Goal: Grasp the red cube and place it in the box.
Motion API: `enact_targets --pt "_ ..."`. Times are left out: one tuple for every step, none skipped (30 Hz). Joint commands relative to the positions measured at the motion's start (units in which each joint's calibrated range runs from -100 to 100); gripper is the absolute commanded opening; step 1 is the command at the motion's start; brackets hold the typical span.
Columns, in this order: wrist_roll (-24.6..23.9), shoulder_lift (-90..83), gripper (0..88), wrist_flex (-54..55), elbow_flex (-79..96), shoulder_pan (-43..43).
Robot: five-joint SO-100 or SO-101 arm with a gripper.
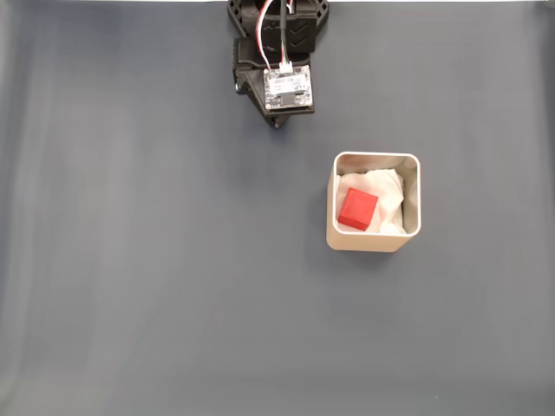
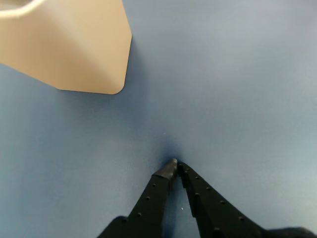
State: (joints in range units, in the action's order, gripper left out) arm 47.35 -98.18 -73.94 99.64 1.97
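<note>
Inside the beige square box (image 1: 374, 243) with rounded corners, right of centre in the fixed view, the small matte red cube (image 1: 357, 209) rests on crumpled white paper (image 1: 388, 198). In the wrist view the black two-finger gripper (image 2: 176, 164) has its tips pressed together, empty, over the blue-grey table (image 2: 237, 89), the box's outer wall (image 2: 69, 47) at far left.

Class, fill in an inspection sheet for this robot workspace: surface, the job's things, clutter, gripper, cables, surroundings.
Surface: plain grey-blue mat, bare apart from the box.
Job's things: red cube lies inside the beige box, on crumpled white paper.
Clutter: nothing seen.
Gripper: gripper shut, empty, tips close to the mat, apart from the box.
Cables: red, white and black wires on the arm.
Surroundings: nothing seen.
</note>
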Motion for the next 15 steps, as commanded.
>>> enact_targets --pt "-0.1 -1.8 0.3 -1.8 0.4 1.7" --pt "-0.5 -1.8 0.3 -1.7 0.4 2.1" --pt "-0.9 -1.8 0.3 -1.7 0.4 2.3" --pt "-1.1 -1.8 0.3 -1.6 0.4 2.3" --pt "-1.2 -1.8 0.3 -1.6 0.4 2.3" --pt "-1.2 -1.8 0.4 -1.6 0.4 2.2" --pt "-1.2 -1.8 0.6 -1.6 0.4 2.1" --pt "-1.2 -1.8 0.8 -1.6 0.4 2.1" --pt "-1.2 -1.8 0.8 -1.6 0.4 2.1" --pt "-1.2 -1.8 0.8 -1.6 0.4 2.0" --pt "-1.2 -1.8 0.8 -1.6 0.4 2.0" --pt "-1.2 -1.8 0.8 -1.6 0.4 2.0" --pt "-1.2 -1.8 0.8 -1.6 0.4 2.0" --pt "-1.1 -1.8 0.8 -1.7 0.4 2.0" --pt "-0.8 -1.8 0.8 -1.7 0.4 2.0"
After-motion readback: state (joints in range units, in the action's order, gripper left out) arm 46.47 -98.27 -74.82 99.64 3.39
